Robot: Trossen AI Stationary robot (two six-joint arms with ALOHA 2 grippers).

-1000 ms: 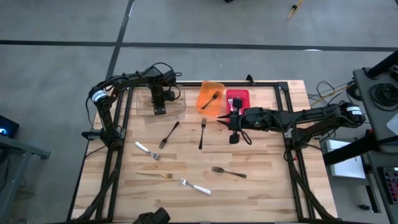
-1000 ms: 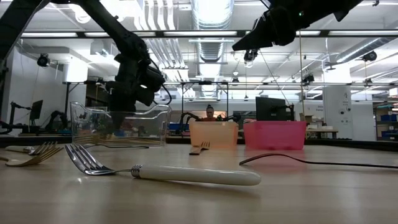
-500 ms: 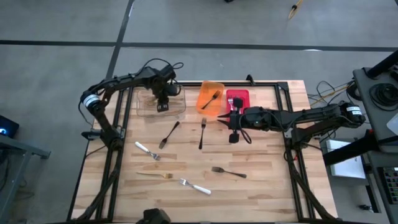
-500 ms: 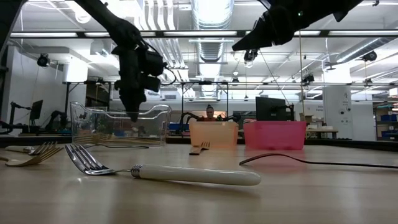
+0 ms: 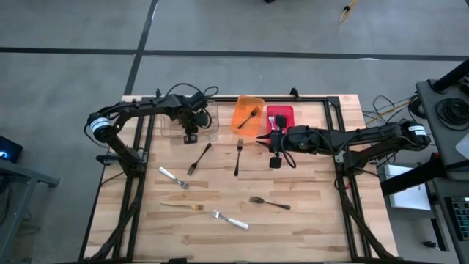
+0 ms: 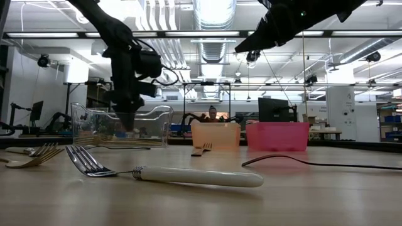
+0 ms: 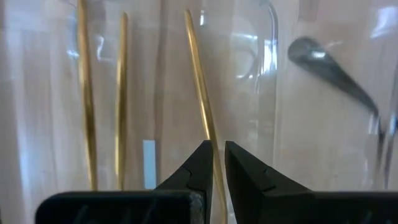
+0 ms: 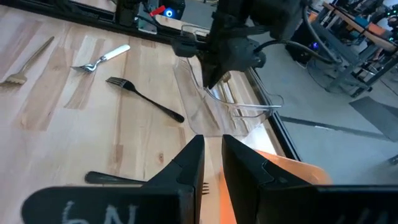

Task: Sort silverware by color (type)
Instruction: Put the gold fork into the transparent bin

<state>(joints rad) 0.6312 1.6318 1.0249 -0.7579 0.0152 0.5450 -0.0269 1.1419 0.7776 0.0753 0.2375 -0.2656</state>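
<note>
- The left gripper [image 5: 190,136] hangs over the near edge of the clear bin [image 5: 170,126], jaws nearly together and holding nothing; three gold utensils [image 7: 85,93] lie in the bin below it.
- To do this step well, I judge it should lift straight clear of the bin wall before swinging out (a low sweep could catch the rim), then go for the gold fork [image 5: 183,206] at about 6 o'clock from it.
- The left arm reaches in from 9 o'clock, wrist bent so the fingers point down.
- The right gripper [image 5: 275,163] hovers above the desk [image 5: 315,220] just in front of the red bin [image 5: 280,111], jaws close together and empty, its arm stretched in from 3 o'clock.
- Loose on the desk: two black forks [image 5: 199,157] near the middle, a third black one [image 5: 270,202] lower right, and two white-handled forks [image 5: 174,177].
- The orange bin [image 5: 248,116] holds one dark fork.
</note>
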